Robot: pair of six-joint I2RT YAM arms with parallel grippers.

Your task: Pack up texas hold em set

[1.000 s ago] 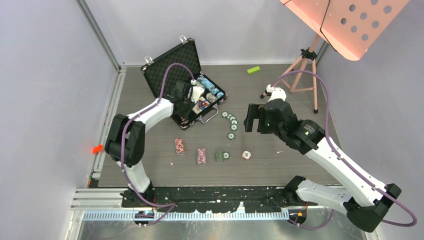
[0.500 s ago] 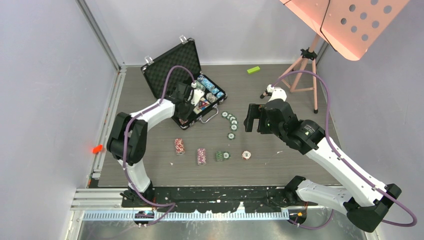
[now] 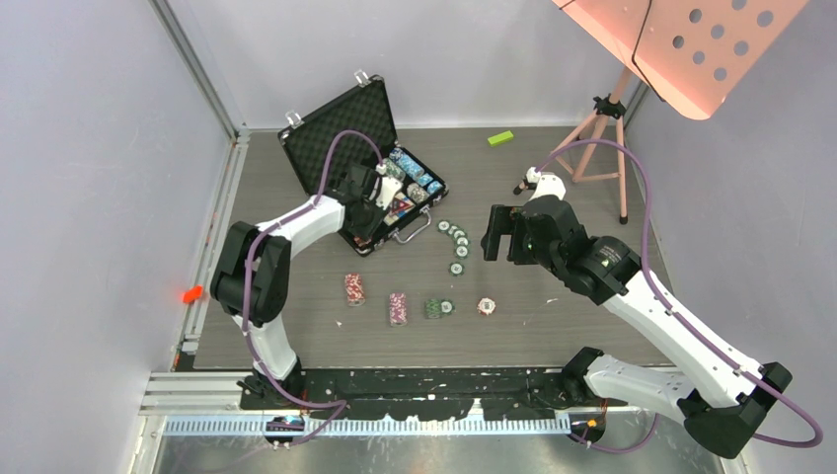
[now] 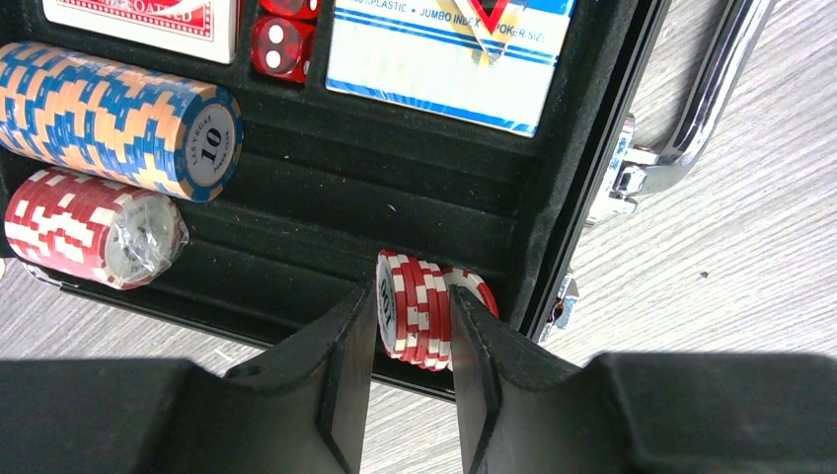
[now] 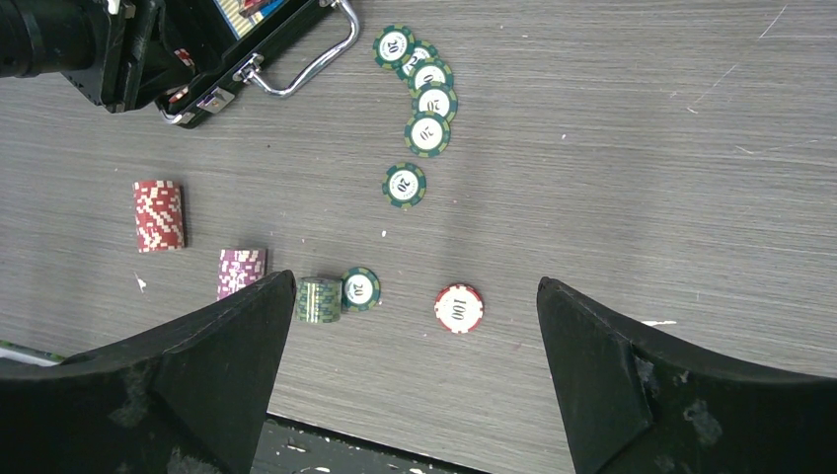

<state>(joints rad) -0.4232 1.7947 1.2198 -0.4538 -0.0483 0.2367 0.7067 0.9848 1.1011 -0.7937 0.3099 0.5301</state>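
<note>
The black briefcase [image 3: 341, 126] lies open at the back left, foam lid up. In the left wrist view it holds a blue-and-orange chip roll [image 4: 118, 118], a wrapped red roll [image 4: 89, 227], red dice [image 4: 281, 47] and card decks [image 4: 444, 49]. My left gripper [image 4: 413, 296] straddles a short red chip stack [image 4: 422, 318] that rests in the case's near groove; the jaws stand slightly apart from it. My right gripper [image 5: 415, 279] hangs wide open over the table, above a single red chip [image 5: 459, 308]. Loose on the table are a red stack [image 5: 159, 215], purple stack [image 5: 241, 273], green stack [image 5: 319, 300] and a trail of green chips [image 5: 426, 133].
A small green block [image 3: 500, 137] lies at the back centre. A pink tripod stand [image 3: 597, 138] with a pink perforated board [image 3: 681, 44] occupies the back right corner. Walls close in left, back and right. The case's chrome handle [image 5: 306, 59] faces the loose chips.
The left gripper's jaws have widened a little around the red chip stack in the case. The right arm has not moved.
</note>
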